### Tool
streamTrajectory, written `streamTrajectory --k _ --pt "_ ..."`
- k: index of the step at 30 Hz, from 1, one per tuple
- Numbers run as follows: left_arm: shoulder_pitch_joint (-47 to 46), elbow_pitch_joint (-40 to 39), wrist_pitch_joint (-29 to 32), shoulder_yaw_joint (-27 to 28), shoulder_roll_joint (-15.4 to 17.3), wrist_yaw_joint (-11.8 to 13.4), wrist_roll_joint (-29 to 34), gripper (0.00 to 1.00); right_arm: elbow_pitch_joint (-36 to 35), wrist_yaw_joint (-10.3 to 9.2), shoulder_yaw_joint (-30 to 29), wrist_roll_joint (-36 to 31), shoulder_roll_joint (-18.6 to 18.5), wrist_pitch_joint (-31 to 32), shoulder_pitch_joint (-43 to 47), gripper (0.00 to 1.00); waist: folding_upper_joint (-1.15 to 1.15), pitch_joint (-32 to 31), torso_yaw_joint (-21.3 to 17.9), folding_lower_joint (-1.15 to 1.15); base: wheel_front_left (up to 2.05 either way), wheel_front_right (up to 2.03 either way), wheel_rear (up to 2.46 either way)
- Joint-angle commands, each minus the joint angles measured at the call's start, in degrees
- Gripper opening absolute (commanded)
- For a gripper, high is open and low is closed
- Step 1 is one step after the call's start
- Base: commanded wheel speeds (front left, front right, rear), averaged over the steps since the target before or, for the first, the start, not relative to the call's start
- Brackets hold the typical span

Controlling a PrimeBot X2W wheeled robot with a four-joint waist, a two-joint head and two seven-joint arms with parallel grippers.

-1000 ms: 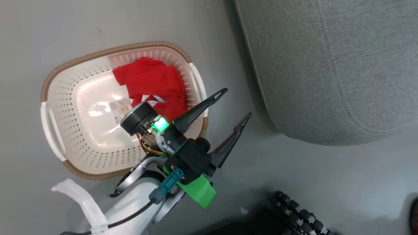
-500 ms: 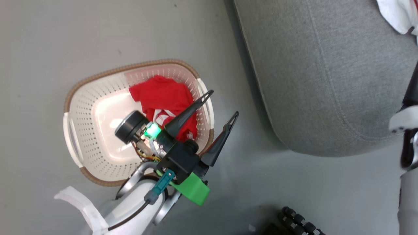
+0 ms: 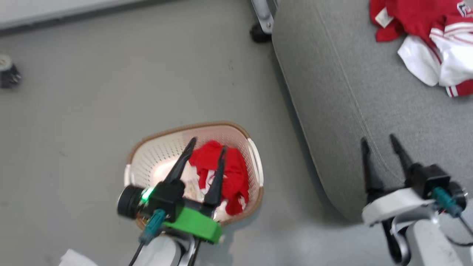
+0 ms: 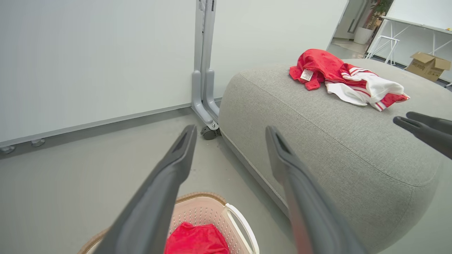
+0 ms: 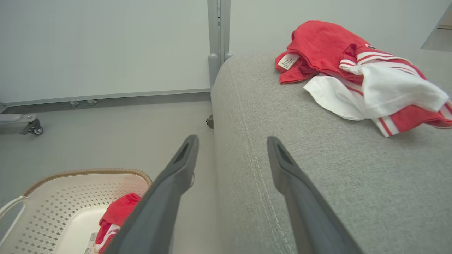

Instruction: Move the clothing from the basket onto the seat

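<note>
A red garment [image 3: 232,173] with white bits lies crumpled in the right half of the basket [image 3: 162,132] on the floor. My left gripper [image 3: 208,145] hovers above the basket, open and holding nothing. More clothing [image 3: 425,22], red and white, lies in a heap on the seat [image 3: 369,92]. My right gripper [image 3: 378,139] stands open over the seat's near edge, short of that heap and holding nothing. In the left wrist view, my left gripper [image 4: 230,129] hangs well above the basket [image 4: 201,195]. From the right wrist view, my right gripper [image 5: 232,139] points along the seat's edge [image 5: 335,169] toward the heap [image 5: 353,70].
A grey partition post on a caster [image 3: 260,22] stands at the seat's far corner. Another caster [image 3: 7,72] sits on the floor at far left. A white wall panel [image 4: 88,53] runs behind. A cardboard box [image 4: 427,63] stands far beyond the seat.
The head camera has swung up, bringing the heap on the seat and my open right gripper into view. My left gripper has turned above the basket.
</note>
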Motion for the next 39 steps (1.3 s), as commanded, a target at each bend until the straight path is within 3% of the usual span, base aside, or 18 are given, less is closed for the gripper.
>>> streamTrajectory --k 1,8,18,26,39 --pt "3.2 0.0 0.0 1.6 -0.2 0.2 0.2 1.0 -0.4 -0.08 1.6 1.1 0.2 -0.2 2.0 1.0 0.0 -13.2 8.2 0.0 0.0 0.0 0.0" --pt "13.3 -3.9 0.0 12.2 -2.3 -0.5 4.2 1.0 -3.8 -0.08 5.4 3.5 2.4 -0.2 8.8 1.0 0.0 -20.7 11.3 0.0 0.0 0.0 0.0" --pt "24.3 -12.4 0.0 21.6 -4.5 -4.1 9.1 1.0 -9.7 -0.06 6.8 1.6 3.0 -0.2 15.6 1.0 0.0 -24.6 10.8 0.0 0.0 0.0 0.0" --pt "30.1 -11.0 0.0 22.7 -4.8 -5.7 11.5 1.0 -10.9 -0.06 6.2 -0.9 3.4 -0.2 21.0 1.0 0.0 -25.9 10.3 0.0 0.0 0.0 0.0" --pt "30.0 -9.9 0.0 22.2 -4.9 -6.2 11.6 1.0 -10.6 -0.06 5.6 -0.5 3.8 -0.2 21.7 1.0 0.0 -25.9 10.1 0.0 0.0 0.0 0.0"
